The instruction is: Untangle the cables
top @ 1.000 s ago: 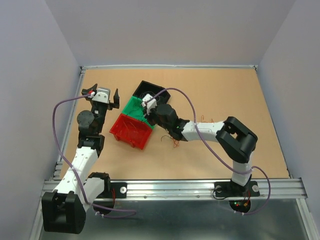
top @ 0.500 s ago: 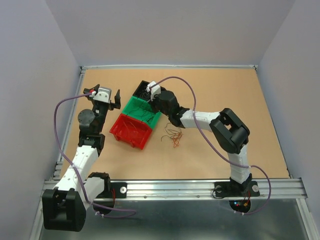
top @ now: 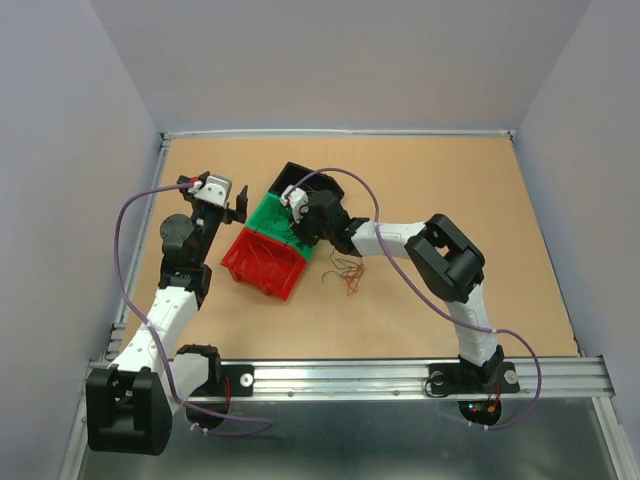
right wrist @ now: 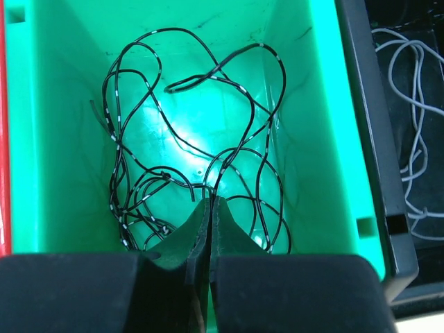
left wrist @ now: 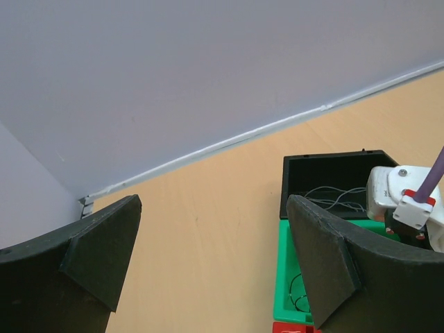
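The bench (top: 480,220) carries a green bin (right wrist: 326,104) directly under the right tool (right wrist: 209,208), whose fingers are pressed together just above loops of black wire (right wrist: 236,159). The left tool (left wrist: 214,208) hangs spread apart, that bin off to its right. The cables (top: 347,276), a red-orange tangle, lie on the bench back past the right tool's wrist, beside its arm.

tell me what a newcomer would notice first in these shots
Three bins in a row in the middle catch the eye first: black bin, green bin, red bin. The right hand, shut, reaches over the green bin, its tips near loose loops of black wire inside it. A small red-orange tangle lies on the table right of the red bin, and the left hand hangs open at the left.
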Controlling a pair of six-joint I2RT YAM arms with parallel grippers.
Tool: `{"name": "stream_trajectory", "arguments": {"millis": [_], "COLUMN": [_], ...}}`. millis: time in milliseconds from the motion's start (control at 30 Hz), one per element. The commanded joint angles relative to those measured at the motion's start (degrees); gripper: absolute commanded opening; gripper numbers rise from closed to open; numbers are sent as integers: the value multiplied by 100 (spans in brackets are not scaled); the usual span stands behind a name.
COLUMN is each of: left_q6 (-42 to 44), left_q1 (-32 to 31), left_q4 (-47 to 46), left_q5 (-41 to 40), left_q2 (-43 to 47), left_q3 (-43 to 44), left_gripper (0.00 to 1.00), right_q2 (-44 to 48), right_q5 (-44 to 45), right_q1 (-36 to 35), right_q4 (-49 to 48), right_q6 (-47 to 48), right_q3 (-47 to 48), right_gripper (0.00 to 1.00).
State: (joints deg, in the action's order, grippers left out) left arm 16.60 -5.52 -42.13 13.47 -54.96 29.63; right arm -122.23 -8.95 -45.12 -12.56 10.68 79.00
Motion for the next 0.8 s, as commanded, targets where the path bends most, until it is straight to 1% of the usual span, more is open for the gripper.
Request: {"name": "stream_trajectory", "arguments": {"millis": [0, 67, 167, 200, 267, 300, 400, 500, 533, 600, 667, 700, 733, 767], "left_q6": [98, 72, 19, 1, 19, 36, -68, -350, -446, -736, -1017, -1097, -1150, -1202], "left_q1": [16, 16, 16, 16, 16, 16, 16, 24, 25, 25, 25, 25, 25, 25], "left_q4": [-164, -173, -216, -278, -305, -305, -313, -506, -603, -840, -963, -999, -1008, -1008], "left_q5": [243, 226, 208, 278, 462, 550, 727, 499, 437, 148, -203, -274, -345, -337], "left_q2": [-6, -6, 20, 55, 47, 64, 99, 161, 187, 179, 170, 161, 135, 117], "left_q3": [272, 272, 254, 228, 210, 201, 210, 114, 26, -36, -71, -71, -71, -71], "left_gripper": [99, 99, 99, 99, 99, 99, 99, 99, 99, 99, 99, 99, 99, 99], "right_q2": [50, 190, 454, 690, 972, 1278, 1640, 2045, 2150, 2414, 2677, 2766, 2853, 3037], "right_q5": [174, 288, 420, 403, 394, 342, 385, 420, 429, 534, 701, 702, 815, 868], "right_q1": [-40, -40, -40, -40, -40, -32, -40, -32, -40, -40, -40, -40, -40, -40], "right_q4": [280, 254, 35, -262, -816, -1227, -1530, -1679, -1697, -1706, -1715, -1715, -1724, -1724], "right_q6": [31, -30, -162, -249, -355, -434, -531, -645, -698, -760, -874, -874, -927, -953], "right_q3": [414, 502, 406, 153, -252, -454, -903, -1255, -1343, -1579, -1825, -1827, -1992, -2107], "right_gripper": [5, 11, 18, 30, 43, 45, 48, 51, 54, 56, 61, 61, 65, 67]}}
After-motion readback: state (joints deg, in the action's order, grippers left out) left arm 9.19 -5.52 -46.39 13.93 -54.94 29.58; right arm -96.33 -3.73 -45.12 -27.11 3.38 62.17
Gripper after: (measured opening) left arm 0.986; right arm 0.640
